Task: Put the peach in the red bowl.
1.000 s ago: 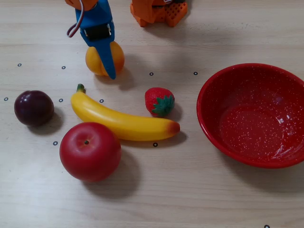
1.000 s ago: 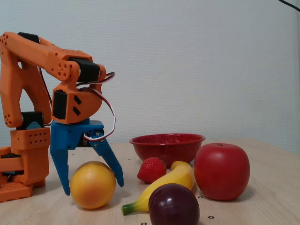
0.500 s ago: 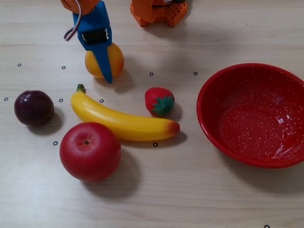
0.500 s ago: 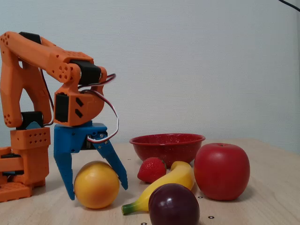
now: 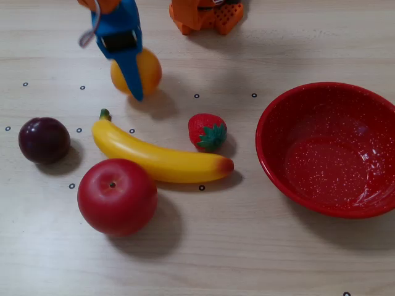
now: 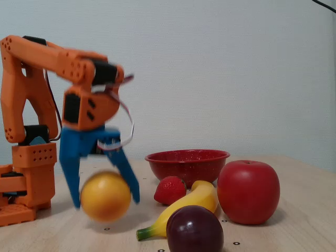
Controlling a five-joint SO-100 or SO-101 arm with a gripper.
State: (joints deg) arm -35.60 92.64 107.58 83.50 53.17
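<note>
Wooden table; blurred blue end effector open astride the peach, contact unclear.

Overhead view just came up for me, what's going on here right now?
The orange arm's blue gripper straddles the peach, one finger on each side; the fixed view is blurred there, so a firm grasp or lift can't be confirmed. The red bowl sits empty at the right of the overhead view. The banana, strawberry, red apple and plum lie on the table between, untouched.
</note>
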